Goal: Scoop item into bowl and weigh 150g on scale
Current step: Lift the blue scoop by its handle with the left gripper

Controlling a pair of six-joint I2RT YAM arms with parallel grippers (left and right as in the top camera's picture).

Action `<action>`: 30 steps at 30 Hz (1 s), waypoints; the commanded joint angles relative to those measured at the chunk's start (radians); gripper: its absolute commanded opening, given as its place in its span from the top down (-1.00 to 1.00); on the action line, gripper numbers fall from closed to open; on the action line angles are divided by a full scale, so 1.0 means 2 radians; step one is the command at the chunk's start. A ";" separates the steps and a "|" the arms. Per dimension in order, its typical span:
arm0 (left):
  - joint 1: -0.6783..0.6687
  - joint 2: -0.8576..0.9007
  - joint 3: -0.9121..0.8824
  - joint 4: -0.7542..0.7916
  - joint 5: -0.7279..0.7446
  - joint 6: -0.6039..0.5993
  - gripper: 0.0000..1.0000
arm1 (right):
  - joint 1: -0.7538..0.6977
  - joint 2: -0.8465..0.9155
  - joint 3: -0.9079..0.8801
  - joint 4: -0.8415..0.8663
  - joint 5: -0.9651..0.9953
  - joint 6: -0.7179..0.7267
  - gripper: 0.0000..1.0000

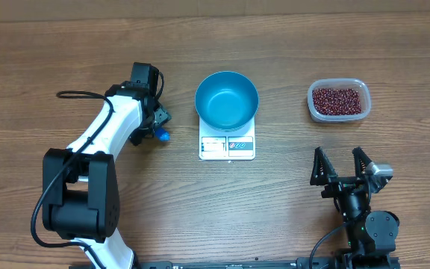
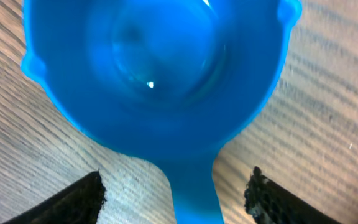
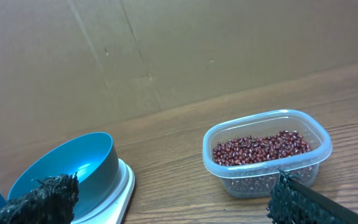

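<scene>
Scale [image 1: 227, 146]: white, square, on the wooden bench [image 1: 275, 217], with its display strip on the robot's side. The display is too small to read.

Blue bowl [image 1: 227, 99]: stands upright on the scale's platform. It covers most of the platform and leaves only the display strip showing. The inside shows plain smooth blue.

Red-brown beans [image 1: 339, 99]: all lie in a clear rectangular plastic tub [image 1: 313, 104]. The tub stands to the right of the scale, well apart from it and about level with the bowl.

Blue scoop [image 2: 154, 68]: lies on the bench to the left of the scale, near it but not touching. The cup mouth faces the left wrist camera, and the handle runs back toward the camera.

Left claw [image 2: 176, 196]: sits over the scoop, left of the scale. Its fingers [image 2: 82, 198] straddle the handle, one on each side, with a strip of wood visible between each finger and the handle. The claw is released and grips nothing.

Right claw [image 1: 342, 166]: sits right of the scale and nearer the robot than the tub. The fingers are spread wide with only bench between them, so it is released. It faces the tub, with the bowl and scale off to its left.
</scene>
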 commanded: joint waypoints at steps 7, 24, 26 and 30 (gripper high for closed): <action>-0.003 0.005 -0.005 0.008 -0.018 -0.006 -0.04 | 0.002 -0.004 -0.005 0.001 0.003 0.000 -1.00; -0.003 0.006 -0.008 0.024 -0.024 -0.006 0.02 | 0.002 -0.004 -0.005 0.001 0.003 0.000 -1.00; -0.004 0.006 -0.011 0.025 -0.024 -0.007 0.03 | 0.002 -0.004 -0.005 0.001 0.003 0.000 -1.00; -0.004 0.006 -0.014 0.031 -0.026 -0.006 0.06 | 0.002 -0.004 -0.005 0.001 0.003 0.000 -1.00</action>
